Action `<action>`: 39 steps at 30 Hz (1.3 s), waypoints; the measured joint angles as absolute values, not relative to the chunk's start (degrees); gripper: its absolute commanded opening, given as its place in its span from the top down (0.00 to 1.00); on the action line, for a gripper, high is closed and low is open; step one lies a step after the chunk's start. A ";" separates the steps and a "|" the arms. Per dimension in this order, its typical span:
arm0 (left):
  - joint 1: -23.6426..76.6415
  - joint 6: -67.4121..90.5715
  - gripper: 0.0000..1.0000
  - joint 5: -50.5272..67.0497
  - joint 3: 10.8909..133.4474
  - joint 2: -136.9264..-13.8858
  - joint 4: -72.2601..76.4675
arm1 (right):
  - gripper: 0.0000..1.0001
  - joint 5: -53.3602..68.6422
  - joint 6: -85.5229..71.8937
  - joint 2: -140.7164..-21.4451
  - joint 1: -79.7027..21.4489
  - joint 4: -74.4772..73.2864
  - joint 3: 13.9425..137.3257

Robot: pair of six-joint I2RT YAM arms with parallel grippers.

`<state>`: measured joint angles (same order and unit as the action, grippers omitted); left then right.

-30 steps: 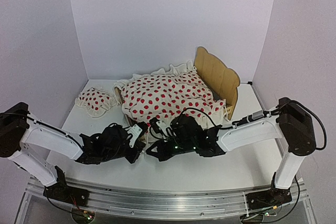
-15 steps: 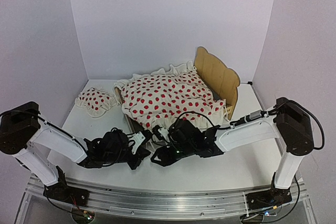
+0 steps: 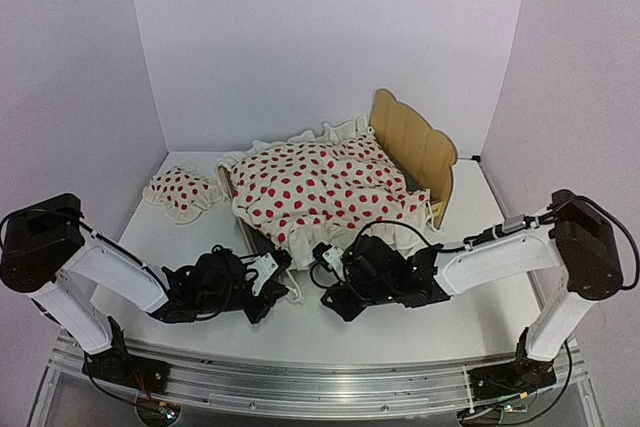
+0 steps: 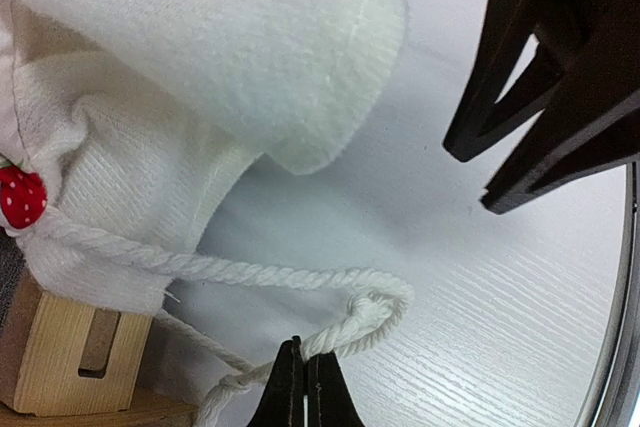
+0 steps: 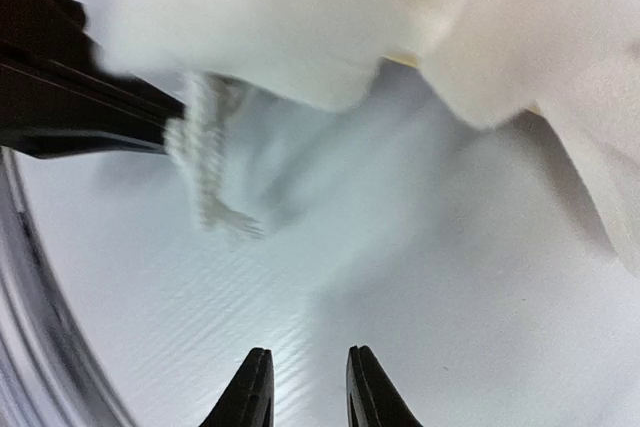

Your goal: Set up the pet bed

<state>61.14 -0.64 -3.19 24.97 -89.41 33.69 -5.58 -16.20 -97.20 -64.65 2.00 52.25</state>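
The pet bed stands at mid-table, its plywood headboard at the right. A white red-dotted blanket covers it and hangs over the near end. My left gripper is low at the bed's near corner. In the left wrist view it is shut on the blanket's white cord, beside a wooden bed corner. My right gripper is just right of it. In the right wrist view it is open and empty above the table, facing the cord and the blanket's hem.
A small red-dotted pillow lies on the table left of the bed. The right gripper's dark fingers show close by in the left wrist view. White walls close the table at the back and sides.
My right gripper has drawn back to the right, away from the left gripper and the blanket's hem. My left gripper has shifted slightly down and right, staying by the bed's corner.
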 measured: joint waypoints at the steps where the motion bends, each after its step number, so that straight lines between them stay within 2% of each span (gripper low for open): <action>1: 61.14 -0.67 1.00 -3.20 24.97 -89.41 33.71 | 0.68 -7.68 -14.99 -98.19 -64.64 2.35 51.84; 4: 61.14 -1.01 1.00 -3.25 24.95 -89.41 33.74 | 0.60 -11.09 -10.81 -102.48 -64.51 5.18 51.36; 7: 61.14 -1.31 1.00 -3.27 24.95 -89.41 33.74 | 0.59 -11.57 -7.50 -105.58 -64.57 9.30 51.21; 16: 61.14 -1.48 1.00 -3.61 24.95 -89.43 33.74 | 0.59 -10.37 -2.36 -111.26 -64.64 22.62 51.16; 25: 61.14 -1.48 1.00 -3.75 24.95 -89.43 33.74 | 0.58 -5.02 0.27 -112.79 -64.64 27.00 51.16; 27: 61.14 -1.50 1.00 -3.76 24.95 -89.43 33.74 | 0.61 -4.21 0.72 -112.83 -64.68 27.36 51.16; 35: 61.14 -1.50 1.00 -3.77 24.96 -89.43 33.72 | 0.85 -4.10 2.14 -114.15 -64.69 28.80 51.37; 39: 61.14 -1.48 1.00 -3.77 24.96 -89.43 33.71 | 0.82 -4.03 2.56 -114.45 -64.69 29.25 51.38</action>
<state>61.14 -1.48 -3.77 24.96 -89.43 33.71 -4.03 2.56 -114.45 -64.69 29.25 51.38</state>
